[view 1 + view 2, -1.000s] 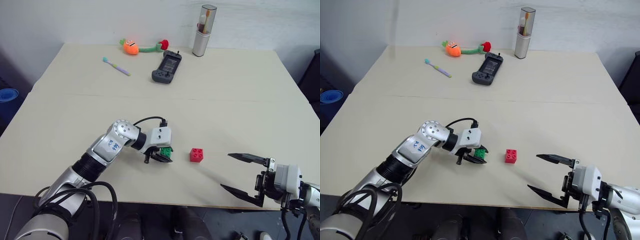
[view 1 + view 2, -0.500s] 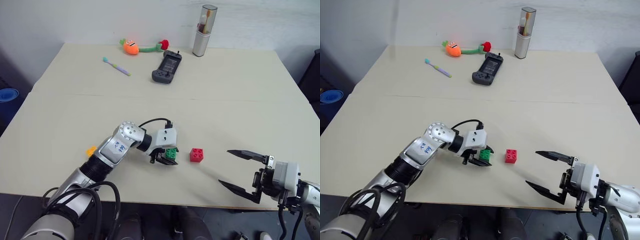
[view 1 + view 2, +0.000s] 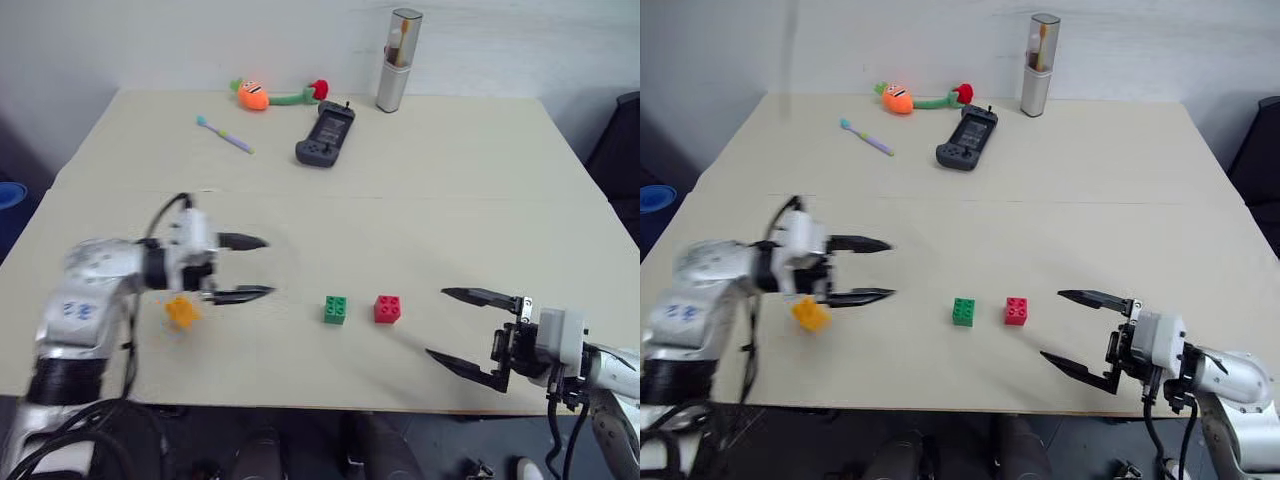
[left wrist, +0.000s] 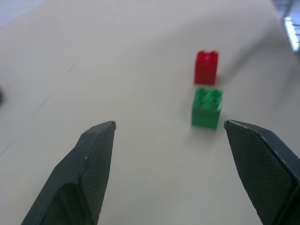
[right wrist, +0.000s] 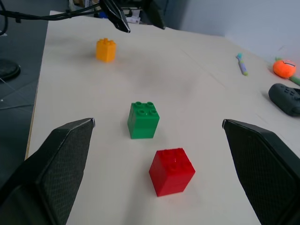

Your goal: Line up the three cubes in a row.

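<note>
The green cube (image 3: 335,309) and red cube (image 3: 387,309) stand just beside each other on the table (image 3: 450,200), between both open, empty grippers. The yellow-orange cube (image 3: 181,312) lies under the left gripper (image 3: 252,268); the right gripper (image 3: 455,326) is near the red one.

Even, soft indoor light falls on the pale beige worktop (image 3: 420,210), bright and without glare. Shadows are faint: a diffuse smudge trails from the small red studded plastic cube (image 3: 388,309) toward the worktop's near edge. The left arm's silver housing and its left gripper (image 3: 255,268) smear with motion blur, and the yellow-orange studded cube (image 3: 181,312) beside it looks soft. In the left wrist view, the green studded cube (image 4: 206,107) and red cube are out of focus. The right wrist view is crisp up close, hazier toward the far edge.
</note>
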Available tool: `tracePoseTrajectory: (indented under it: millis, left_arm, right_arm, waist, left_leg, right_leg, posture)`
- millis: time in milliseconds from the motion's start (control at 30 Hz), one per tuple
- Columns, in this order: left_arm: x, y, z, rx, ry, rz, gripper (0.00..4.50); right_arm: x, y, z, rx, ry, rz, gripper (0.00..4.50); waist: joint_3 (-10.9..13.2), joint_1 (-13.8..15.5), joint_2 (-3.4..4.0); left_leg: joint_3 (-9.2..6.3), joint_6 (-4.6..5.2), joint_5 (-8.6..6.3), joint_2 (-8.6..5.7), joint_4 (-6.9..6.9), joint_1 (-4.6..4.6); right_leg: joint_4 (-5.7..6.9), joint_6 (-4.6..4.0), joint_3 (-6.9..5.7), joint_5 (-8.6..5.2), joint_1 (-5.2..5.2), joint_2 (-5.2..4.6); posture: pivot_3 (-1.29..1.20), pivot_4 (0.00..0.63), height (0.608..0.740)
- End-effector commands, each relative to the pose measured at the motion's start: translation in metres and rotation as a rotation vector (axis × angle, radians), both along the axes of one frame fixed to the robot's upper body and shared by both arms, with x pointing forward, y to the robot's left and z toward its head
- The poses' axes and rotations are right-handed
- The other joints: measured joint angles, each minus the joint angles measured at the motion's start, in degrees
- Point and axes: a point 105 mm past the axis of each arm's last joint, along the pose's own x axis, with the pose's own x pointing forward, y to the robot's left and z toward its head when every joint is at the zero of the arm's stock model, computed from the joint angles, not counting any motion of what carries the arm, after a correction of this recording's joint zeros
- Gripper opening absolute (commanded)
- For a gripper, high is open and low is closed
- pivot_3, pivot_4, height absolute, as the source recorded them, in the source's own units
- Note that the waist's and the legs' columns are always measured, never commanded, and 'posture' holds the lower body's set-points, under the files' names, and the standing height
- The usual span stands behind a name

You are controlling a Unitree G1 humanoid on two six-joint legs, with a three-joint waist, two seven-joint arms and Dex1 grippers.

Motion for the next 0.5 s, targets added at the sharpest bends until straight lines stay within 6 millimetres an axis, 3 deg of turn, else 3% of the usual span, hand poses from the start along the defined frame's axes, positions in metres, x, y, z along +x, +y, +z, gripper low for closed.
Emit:
tracePoseTrajectory:
  millis: [33,100,233,333,500]
  left_arm:
    - [-0.017,0.076,-0.008,-0.019,0.031,0.262,4.46]
    - [-0.035,0.116,-0.02,-0.024,0.087,0.409,4.49]
    - [-0.069,0.157,-0.035,0.013,0.113,0.55,4.49]
    - [-0.079,0.149,-0.037,-0.01,0.141,0.523,4.49]
    - [-0.068,0.116,-0.044,-0.066,0.159,0.439,4.49]
  right_arm:
    - [0.0,0.012,0.009,0.033,-0.051,0.064,4.5]
    - [0.002,0.019,0.01,0.044,-0.056,0.095,4.5]
    - [0.001,0.03,0.009,0.057,-0.037,0.146,4.5]
    - [0.003,0.033,0.01,0.06,-0.041,0.157,4.5]
    - [0.004,0.038,0.013,0.066,-0.059,0.177,4.5]
  waist:
    - [0.0,0.01,0.0]
    - [0.0,-0.21,-0.01]
    - [-0.02,0.55,-0.1]
    - [-0.03,1.23,-0.12]
    - [-0.03,1.56,-0.1]
  left_leg:
    - [0.01,0.0,0.0,-0.01,-0.01,0.02]
    - [0.05,0.0,-0.04,0.01,-0.07,0.09]
    - [-0.03,0.25,-0.28,0.04,-0.1,0.05]
    - [-0.06,0.43,-0.5,-0.01,-0.09,0.01]
    - [-0.12,0.46,-0.52,-0.1,-0.1,-0.02]
  right_leg:
    - [0.0,-0.01,0.0,0.0,0.01,-0.01]
    - [0.0,-0.04,0.01,-0.03,0.01,-0.03]
    - [-0.09,-0.08,-0.1,-0.05,0.02,-0.12]
    - [-0.16,-0.08,-0.15,-0.05,0.03,-0.3]
    - [-0.18,-0.08,-0.23,-0.04,0.06,-0.46]
  posture:
    - [0.0,0.15,0.74]
    - [0.0,0.15,0.74]
    - [0.0,0.15,0.74]
    - [0.0,0.15,0.74]
    - [0.0,0.15,0.74]
